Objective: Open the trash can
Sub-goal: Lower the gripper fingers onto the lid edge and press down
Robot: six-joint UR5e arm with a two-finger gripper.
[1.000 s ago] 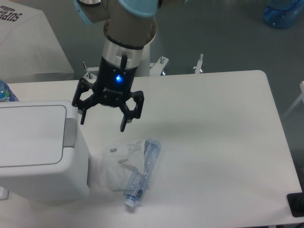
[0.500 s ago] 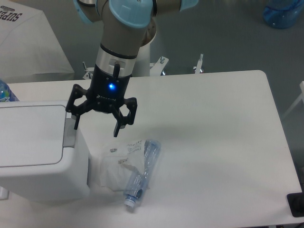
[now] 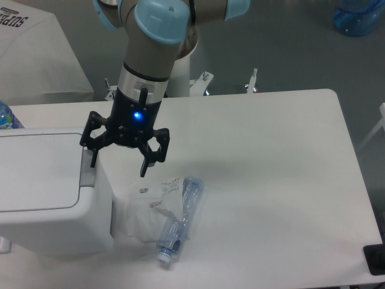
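The trash can point(image 3: 48, 192) is a large boxy white bin at the left of the table, lid flat and shut, with a grey push-button tab point(image 3: 88, 174) on its right edge. My gripper point(image 3: 118, 166) hangs open and empty over the bin's right edge. Its left finger point(image 3: 93, 158) is just above the grey tab, and its right finger point(image 3: 144, 167) is off the bin's side, above the table.
A clear plastic bottle point(image 3: 181, 218) lies on a white paper wrapper point(image 3: 150, 208) on the table point(image 3: 271, 180), just right of the bin. Another bottle point(image 3: 7, 115) shows at the left edge behind the bin. A black object point(image 3: 376, 259) sits at the table's front right corner.
My gripper has moved left and slightly down, from over the table toward the bin's right edge, staying open. The bin, bottle and wrapper have not moved.
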